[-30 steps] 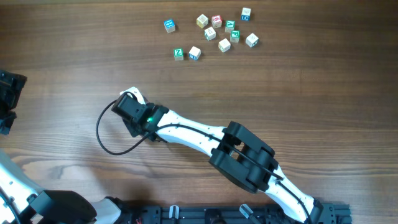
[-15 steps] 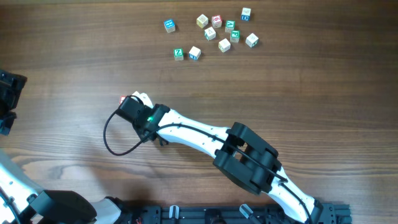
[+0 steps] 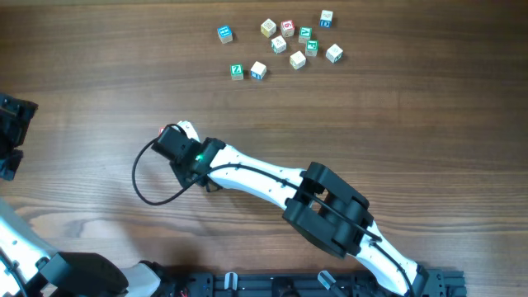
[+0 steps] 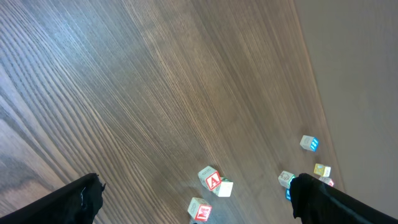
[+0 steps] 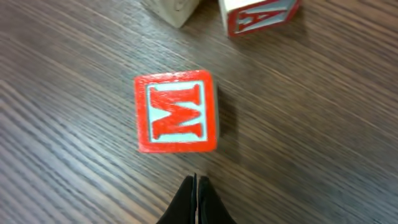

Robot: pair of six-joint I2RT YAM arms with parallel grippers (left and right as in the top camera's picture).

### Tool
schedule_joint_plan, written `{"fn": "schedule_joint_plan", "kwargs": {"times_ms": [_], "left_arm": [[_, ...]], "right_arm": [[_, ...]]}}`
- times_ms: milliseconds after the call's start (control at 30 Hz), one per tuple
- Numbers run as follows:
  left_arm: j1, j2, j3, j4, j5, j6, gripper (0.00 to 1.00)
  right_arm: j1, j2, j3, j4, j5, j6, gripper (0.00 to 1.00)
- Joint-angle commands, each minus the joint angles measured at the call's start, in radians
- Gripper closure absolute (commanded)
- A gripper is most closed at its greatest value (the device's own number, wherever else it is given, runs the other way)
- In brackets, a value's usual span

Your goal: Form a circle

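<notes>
Right gripper (image 5: 195, 190) has its two fingertips pressed together with nothing between them. The closed tip points at the M cube (image 5: 177, 112) from just beside its nearest edge, with a thin strip of bare table (image 5: 323, 155) showing between them. This red-printed cube lies flat with its letter up, left of the table's centre. Past it from the gripper lie the A cube (image 5: 258, 15) and a plain-faced cube (image 5: 174, 9), near each other and a little apart from the M.

Left gripper (image 4: 194, 186) hangs fully spread and empty at the far left, well away from these cubes.

No ring exists yet. Only these three cubes are gathered, in a loose clump with no curve to it. The larger scatter of cubes (image 3: 285, 45), printed blue, green and red, sits untouched at the far side, right of centre. Judging from this, the task is at an early stage. Nearly all the arranging is left, and the shut tip looks suited to nudging the M cube, not lifting it.
</notes>
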Motion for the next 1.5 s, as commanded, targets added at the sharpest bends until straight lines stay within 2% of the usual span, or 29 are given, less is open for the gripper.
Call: {"fn": "schedule_joint_plan", "kwargs": {"times_ms": [0,1133,1467], "left_arm": [[0.003,0.000,0.001,0.000,-0.006,0.021,0.00],[0.003,0.000,0.001,0.000,-0.006,0.021,0.00],[0.003,0.000,0.001,0.006,-0.006,0.020,0.00]], "right_arm": [[0.000,0.011,-0.009,0.010,-0.031,-0.021,0.96],[0.000,0.013,-0.009,0.137,-0.055,-0.049,0.95],[0.018,0.013,-0.008,0.057,-0.048,-0.049,0.95]]}}
